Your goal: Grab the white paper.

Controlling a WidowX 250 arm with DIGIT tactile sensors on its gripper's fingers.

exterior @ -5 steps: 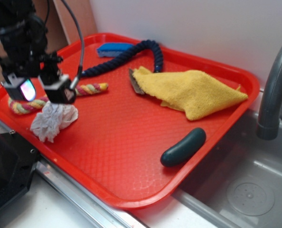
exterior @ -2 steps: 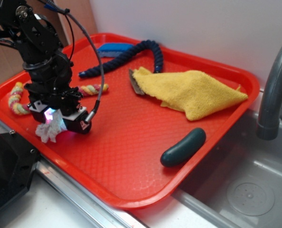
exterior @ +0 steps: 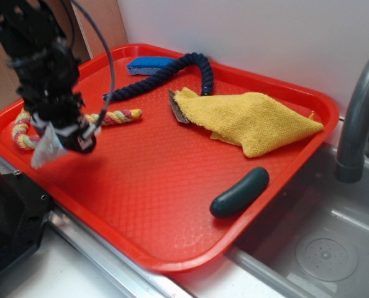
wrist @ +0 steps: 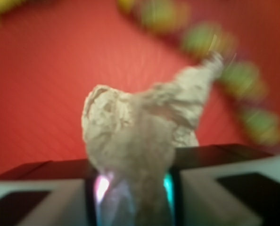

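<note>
Wrist view: gripper (wrist: 133, 197) clenched on the white paper (wrist: 140, 136) — wad hanging clear above the red tray (exterior: 172, 186), near the multicoloured rope (exterior: 113, 117).

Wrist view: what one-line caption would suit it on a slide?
White paper pinched between the jaws of the gripper, above the red tray, blurred.

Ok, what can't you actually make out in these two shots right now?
- Exterior: the gripper and white paper are motion-blurred; the finger contact is unclear.
- Wrist: the multicolored rope is smeared into blobs.
- Exterior: the gray tool lies mostly under the yellow cloth.
- Exterior: the faucet is cut off by the right edge.
</note>
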